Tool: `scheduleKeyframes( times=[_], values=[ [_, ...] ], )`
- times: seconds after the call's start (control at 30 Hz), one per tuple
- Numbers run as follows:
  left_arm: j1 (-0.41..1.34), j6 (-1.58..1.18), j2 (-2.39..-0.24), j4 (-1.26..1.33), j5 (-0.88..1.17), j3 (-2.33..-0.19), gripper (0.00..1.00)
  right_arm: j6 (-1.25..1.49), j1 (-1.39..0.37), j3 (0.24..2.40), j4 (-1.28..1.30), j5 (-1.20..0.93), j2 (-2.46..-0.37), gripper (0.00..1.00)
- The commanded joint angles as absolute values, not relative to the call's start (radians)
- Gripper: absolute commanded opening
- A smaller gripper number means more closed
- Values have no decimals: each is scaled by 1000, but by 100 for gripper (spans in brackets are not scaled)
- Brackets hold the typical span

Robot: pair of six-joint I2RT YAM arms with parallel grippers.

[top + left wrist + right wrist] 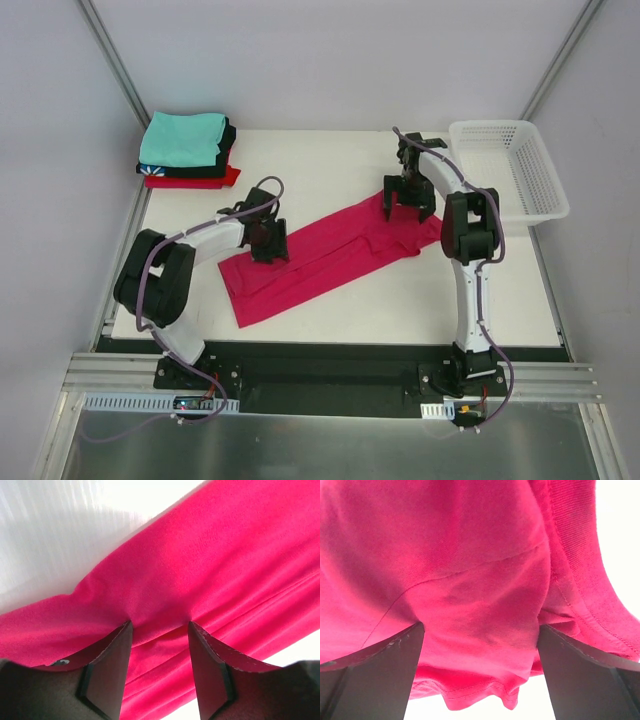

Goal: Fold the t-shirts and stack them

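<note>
— Black fingers [107, 665] of the left gripper [160, 625] filled the foreground, tips dug into the pink tee [320, 262]. Did it have hold?

— Couldn't tell. Its jaws stood partway apart with a ridge of cloth bunched between them. Whether that was a pinch or only a press, the view didn't say. The right gripper [481, 626] was plainly released, jaws spread wide over a seamed, hemmed end.

— Where did the tee lie?

— Flat on the table [330, 160] as a long band. One end lay near the basket [505, 165], by its near-left corner. The long axis ran away from the basket, slanting toward the table's near edge.

— Which arm was nearer which end?

— The right gripper sat on the basket end. The left sat in from the band's far long edge, well short of the end farthest from the basket.

— Room to fold?

— I judged yes. Bare table lay between tee and stack [188, 150], which sat well apart from the basket along the far edge. The tightest spot was the basket itself, close beside the right arm; a lift swinging that way could clip its rim.
</note>
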State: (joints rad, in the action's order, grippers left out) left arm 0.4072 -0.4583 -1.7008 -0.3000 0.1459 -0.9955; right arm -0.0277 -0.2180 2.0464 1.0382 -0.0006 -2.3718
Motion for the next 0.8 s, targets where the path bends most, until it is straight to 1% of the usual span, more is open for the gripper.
scheduleKeyframes(
  times=[0.0,0.1,0.23,0.47,0.6,0.67,0.77],
  values=[
    [461,-528,-1615,-354,163,-882,48,-35,-207,2146,1083,-23,-2408,96],
    [509,-586,-1533,-359,152,-833,48,-46,-204,2199,1095,-44,-2430,96],
    [638,-702,-1431,-377,103,-799,47,-48,-206,2246,1089,-98,-2448,96],
    [729,-767,-1410,-429,71,-840,46,-63,-212,2283,1055,-163,-2448,96],
    [738,-772,-1414,-475,55,-893,46,-69,-222,2255,1060,-166,-2392,96],
    [739,-746,-1405,-494,39,-913,47,-71,-233,2196,1062,-141,-2315,96],
    [738,-661,-1423,-535,11,-1024,49,-58,-252,2119,1066,-92,-2189,96]
  ],
)
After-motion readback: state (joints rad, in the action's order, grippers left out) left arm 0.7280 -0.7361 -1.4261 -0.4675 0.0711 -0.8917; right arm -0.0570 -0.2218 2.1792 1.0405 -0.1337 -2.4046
